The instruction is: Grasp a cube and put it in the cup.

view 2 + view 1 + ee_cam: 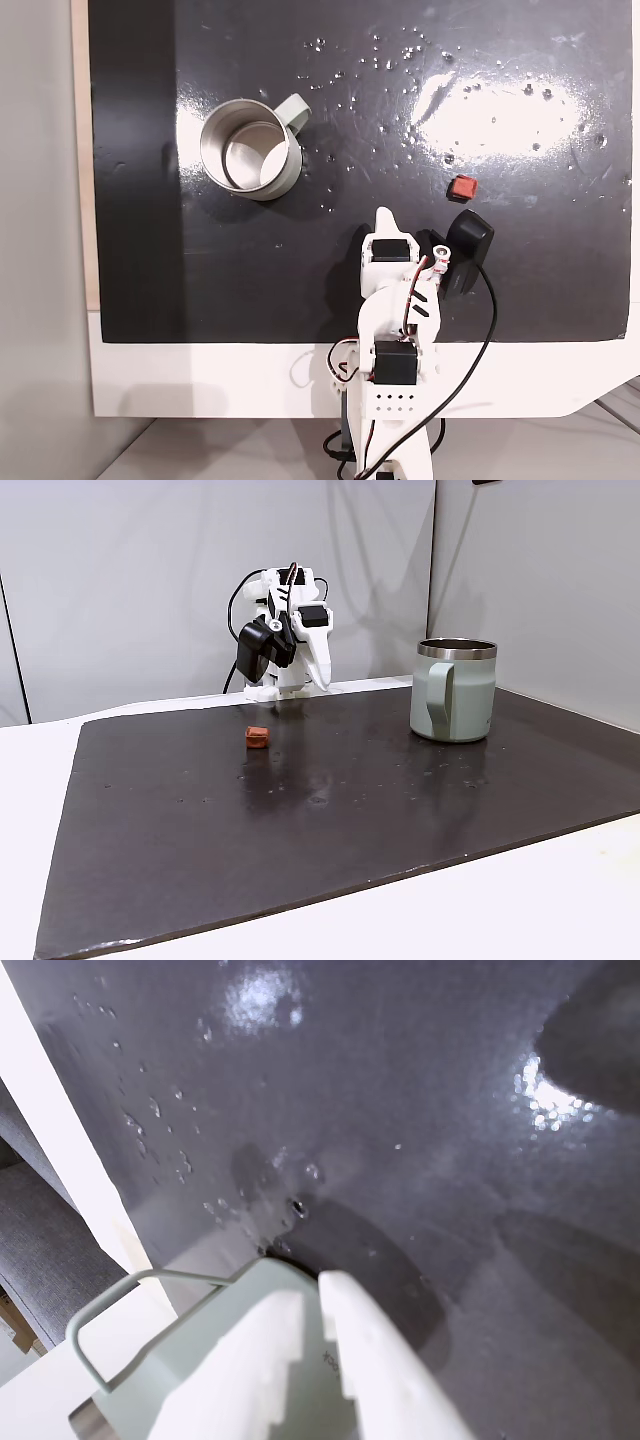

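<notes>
Hiding the cup's (190, 1360) lower body, the tool (325, 1280) looks closed.

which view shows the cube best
The fixed view from above shows the cube best: bright red against the dark mat, unobstructed, just beyond the arm. The fixed view from the table's far side shows it small but clear, well apart from the cup.

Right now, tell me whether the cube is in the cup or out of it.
Out. The cube lies on the dark mat, well apart from the cup, whose steel inside looks empty from above.
</notes>
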Action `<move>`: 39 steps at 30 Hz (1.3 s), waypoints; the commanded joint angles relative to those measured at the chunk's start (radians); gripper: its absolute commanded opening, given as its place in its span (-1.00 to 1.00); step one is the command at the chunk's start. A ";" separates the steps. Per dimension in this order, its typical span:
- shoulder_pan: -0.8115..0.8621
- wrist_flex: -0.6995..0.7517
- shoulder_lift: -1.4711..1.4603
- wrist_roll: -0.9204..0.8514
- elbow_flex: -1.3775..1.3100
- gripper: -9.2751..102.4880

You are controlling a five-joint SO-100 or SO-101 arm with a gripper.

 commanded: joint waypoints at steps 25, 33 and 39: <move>-0.003 -0.046 0.006 0.017 -0.003 -0.83; 0.014 0.051 0.008 0.015 -0.298 -0.83; 0.077 0.127 -0.127 0.026 -0.569 -0.83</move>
